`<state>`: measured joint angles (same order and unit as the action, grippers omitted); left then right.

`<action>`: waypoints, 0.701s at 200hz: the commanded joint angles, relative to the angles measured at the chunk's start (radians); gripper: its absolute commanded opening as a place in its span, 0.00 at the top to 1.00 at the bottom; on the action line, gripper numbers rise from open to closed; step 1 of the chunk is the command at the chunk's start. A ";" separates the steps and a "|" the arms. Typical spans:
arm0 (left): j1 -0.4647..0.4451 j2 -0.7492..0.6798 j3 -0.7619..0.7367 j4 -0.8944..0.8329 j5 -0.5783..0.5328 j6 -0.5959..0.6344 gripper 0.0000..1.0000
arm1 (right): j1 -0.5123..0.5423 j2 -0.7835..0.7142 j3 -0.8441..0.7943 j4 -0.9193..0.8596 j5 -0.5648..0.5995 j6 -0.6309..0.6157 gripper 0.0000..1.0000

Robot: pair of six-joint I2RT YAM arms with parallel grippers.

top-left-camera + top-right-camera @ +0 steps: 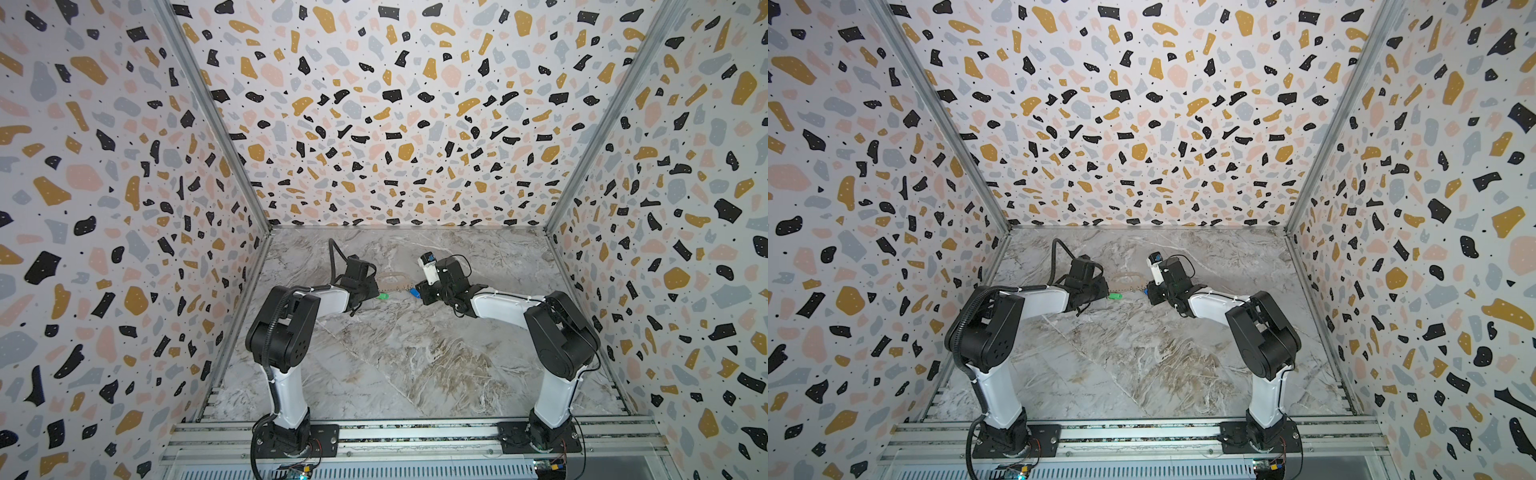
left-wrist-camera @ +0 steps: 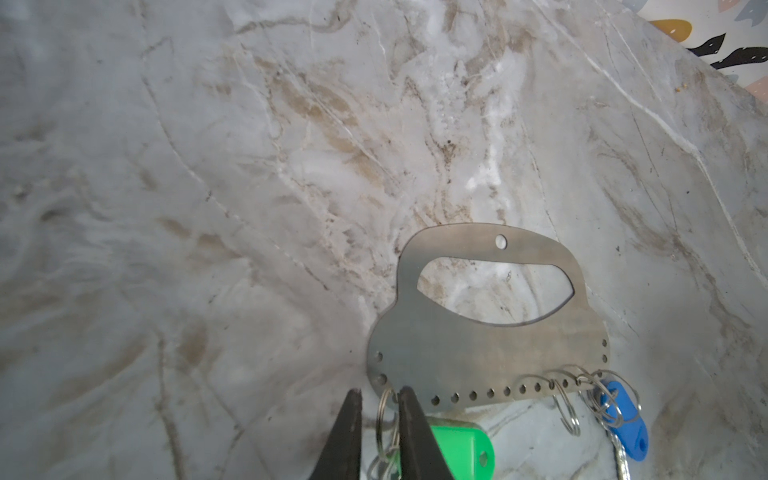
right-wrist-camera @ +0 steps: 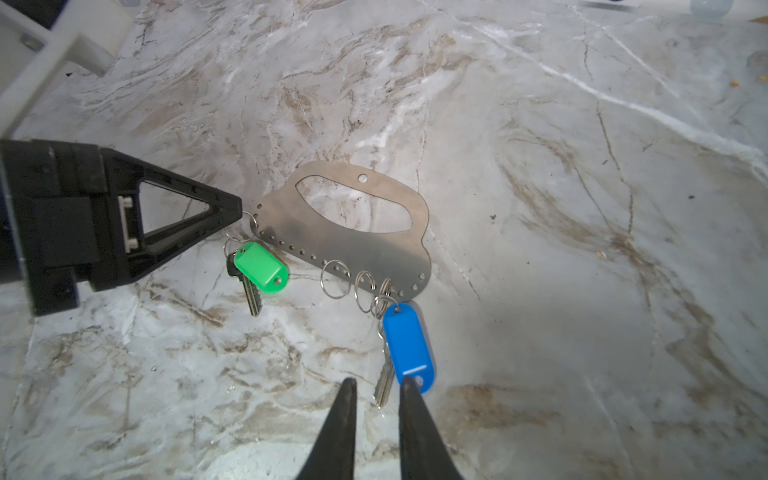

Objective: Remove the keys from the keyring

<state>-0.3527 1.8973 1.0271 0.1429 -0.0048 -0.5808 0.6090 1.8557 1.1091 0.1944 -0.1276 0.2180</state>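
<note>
The keyring plate point(image 3: 357, 245) lay flat on the marble bench point(image 3: 540, 291), about midway between the two arms. The green tag point(image 3: 261, 268) and its metal key point(image 3: 249, 293) hung on a split ring point(image 2: 379, 419) at one corner of the plate. The blue tag point(image 3: 405, 345), with a second key point(image 3: 383, 382) beside it, hung on a ring at the other end. Some empty rings point(image 3: 322, 277) sat in the holes between them.

The left gripper point(image 2: 380, 390) was down at the green corner. Its jaws stood a little apart with the split ring in the gap. In the left wrist view one jaw seemed to touch the wire and the other did not, so I judge that nothing was pinched yet. The right gripper point(image 3: 379, 380) was some way above the free end of the blue tag. Its jaws were also slightly released, with the tip of the second key seen below, between them, and one jaw overlapping the tag's end.

The step in hand was, I think, to get a firm hold at both ends. To do it well, the left jaws should catch the thin wire squarely and not the plate edge, because a wire can slip out sideways. The right jaws should take the tag across its flat body and not only by its end. Any pull after that should be slow, with the plate held down so that it does not slide on the smooth bench.
</note>
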 commanded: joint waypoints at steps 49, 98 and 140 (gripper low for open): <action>0.006 0.005 0.011 0.020 0.012 0.000 0.84 | 0.006 0.008 0.043 -0.033 -0.013 -0.011 0.84; 0.006 0.014 0.011 0.026 0.023 0.000 0.86 | 0.005 0.009 0.042 -0.037 -0.021 -0.011 0.87; 0.007 0.021 0.008 0.030 0.029 -0.002 0.86 | 0.006 0.008 0.040 -0.037 -0.021 -0.011 0.89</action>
<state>-0.3527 1.9038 1.0271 0.1440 0.0132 -0.5812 0.6090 1.8679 1.1168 0.1833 -0.1425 0.2150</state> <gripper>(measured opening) 0.142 0.119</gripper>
